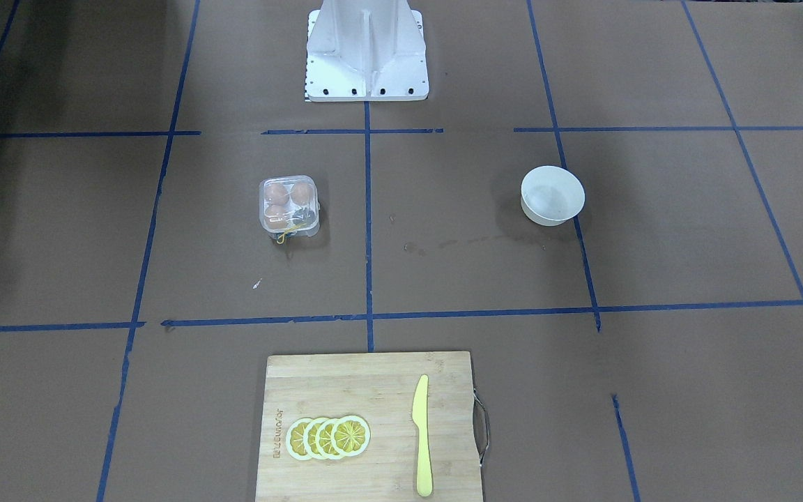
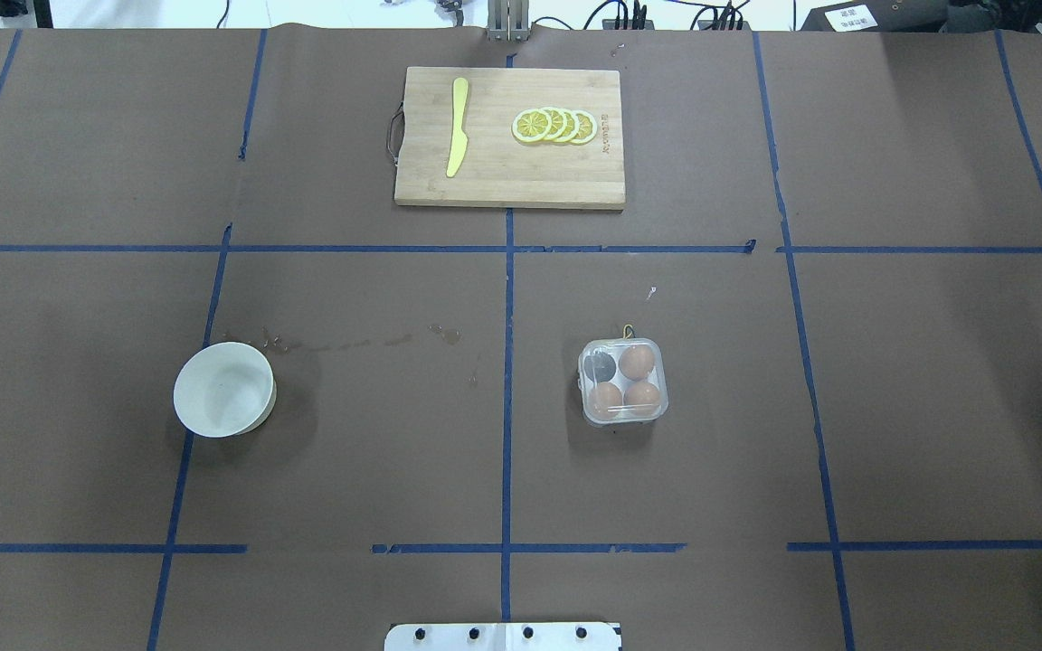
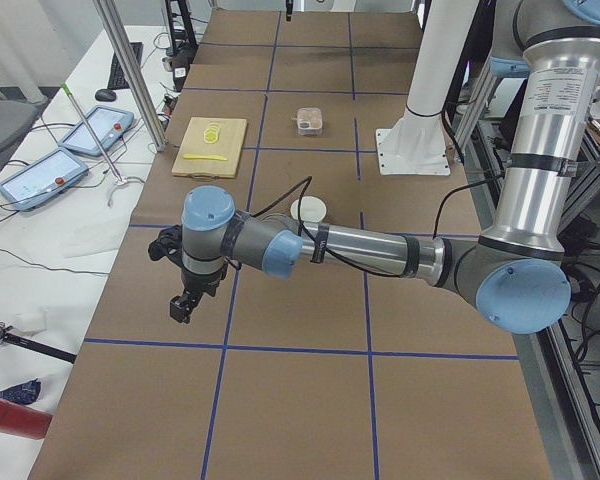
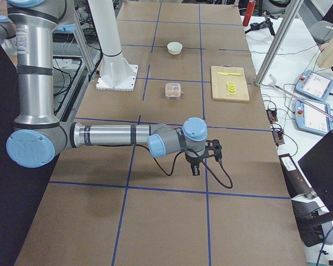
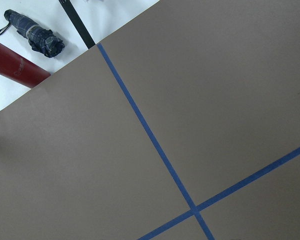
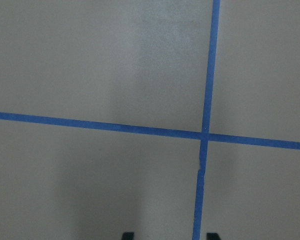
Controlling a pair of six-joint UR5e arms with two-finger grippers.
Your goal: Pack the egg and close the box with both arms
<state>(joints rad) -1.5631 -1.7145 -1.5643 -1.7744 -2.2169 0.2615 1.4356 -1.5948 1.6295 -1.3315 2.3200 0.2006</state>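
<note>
The clear egg box (image 2: 584,384) stands right of the table's middle, and shows too in the front view (image 1: 262,209). Three tan-brown eggs (image 2: 637,362) fill three cells; the fourth cell looks dark. I cannot tell whether the lid is fully down. Yellow string (image 1: 288,231) hangs at its far side. My right gripper (image 6: 169,236) is open and empty over bare paper, far to the right of the box; it also shows in the right side view (image 4: 195,169). My left gripper (image 3: 183,305) hangs over the table's left end; it is open.
An empty white bowl (image 2: 222,389) stands left of centre. A wooden cutting board (image 2: 494,172) at the far edge bears a yellow knife (image 2: 458,136) and lemon slices (image 2: 555,126). The white robot base (image 1: 366,63) is at the near edge. Tablets and cables lie beyond the table (image 4: 311,100).
</note>
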